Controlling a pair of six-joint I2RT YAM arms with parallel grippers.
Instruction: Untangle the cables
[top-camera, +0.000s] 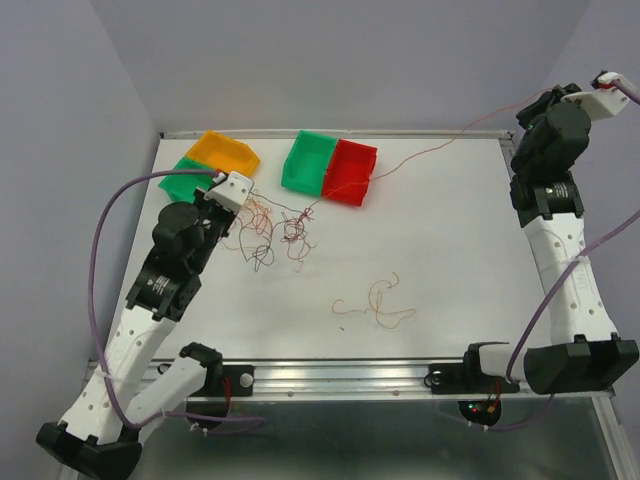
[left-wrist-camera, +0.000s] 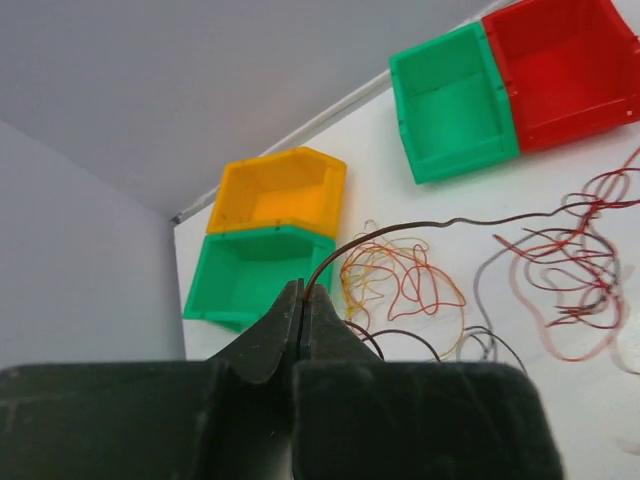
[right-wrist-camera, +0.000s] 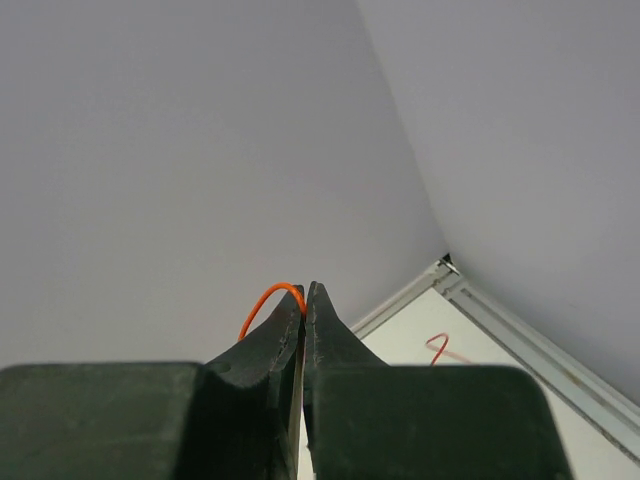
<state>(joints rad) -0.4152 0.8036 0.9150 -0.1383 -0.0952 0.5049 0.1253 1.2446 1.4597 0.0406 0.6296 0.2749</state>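
The cables lie as a loose tangle (top-camera: 285, 228) of red, orange and dark loops on the white table (top-camera: 450, 230), near the left arm. My left gripper (top-camera: 235, 200) sits at the tangle's left edge, shut on a dark red-brown cable (left-wrist-camera: 400, 228) that arcs right from its fingertips (left-wrist-camera: 303, 290) toward the red loops (left-wrist-camera: 570, 260). My right gripper (top-camera: 525, 110) is raised at the back right, shut on a thin orange-red cable (top-camera: 420, 155) stretched taut from the tangle. That cable shows as a small orange loop (right-wrist-camera: 262, 303) at its tips (right-wrist-camera: 304, 290). A separate orange cable (top-camera: 380, 305) lies apart near the front.
Four bins stand along the back: an orange bin (top-camera: 225, 152) and a green bin (top-camera: 185, 180) close beside the left gripper, then another green bin (top-camera: 308, 160) and a red bin (top-camera: 350, 170). The taut cable passes by the red bin. Grey walls enclose the table.
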